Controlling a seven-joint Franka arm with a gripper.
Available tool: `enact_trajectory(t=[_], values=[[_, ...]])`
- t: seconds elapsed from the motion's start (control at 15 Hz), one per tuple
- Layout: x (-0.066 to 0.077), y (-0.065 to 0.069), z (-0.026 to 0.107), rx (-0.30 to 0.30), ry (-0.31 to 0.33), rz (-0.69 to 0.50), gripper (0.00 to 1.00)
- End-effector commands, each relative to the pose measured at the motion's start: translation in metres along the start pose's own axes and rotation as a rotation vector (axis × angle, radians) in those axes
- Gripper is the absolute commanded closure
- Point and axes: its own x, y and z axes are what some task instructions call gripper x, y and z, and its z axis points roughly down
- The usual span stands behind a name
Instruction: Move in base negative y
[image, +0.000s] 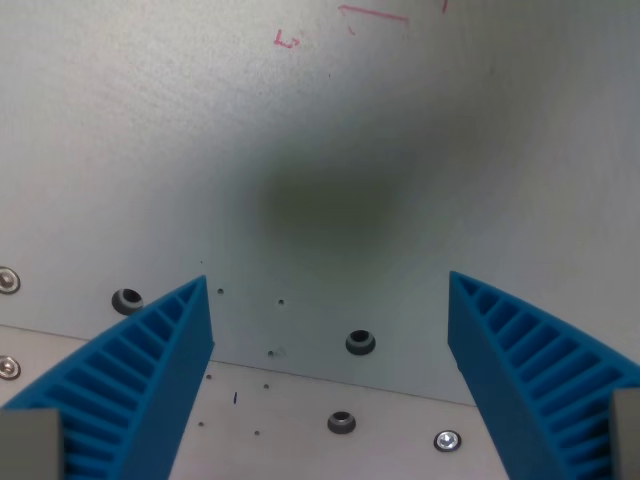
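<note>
Wrist view looked straight down on a pale surface (330, 130) with bolt holes, screws and faint red marks (288, 40). Its blue ribbed end effector (330, 300) stood wide apart with nothing between the fingers, probably because the task was a bare sideways move with no object to carry.

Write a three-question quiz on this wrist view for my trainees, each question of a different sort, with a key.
1. True or false: the gripper holds an object.
2. Which colour are the marks drawn near the view's top: A red, B green, C black?
3. Fill in: the fingers are coloured ____.

Key: 1 false, the jaws stand wide apart over the bare plate; 2 A; 3 blue.
</note>
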Motion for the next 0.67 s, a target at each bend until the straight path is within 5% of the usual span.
enact_trajectory(t=[0.07,0.67], values=[[-0.002,0.005,-0.002,-0.001,0.005,0.0,0.0],[-0.023,0.05,-0.001,-0.001,0.005,0.0,0.0]])
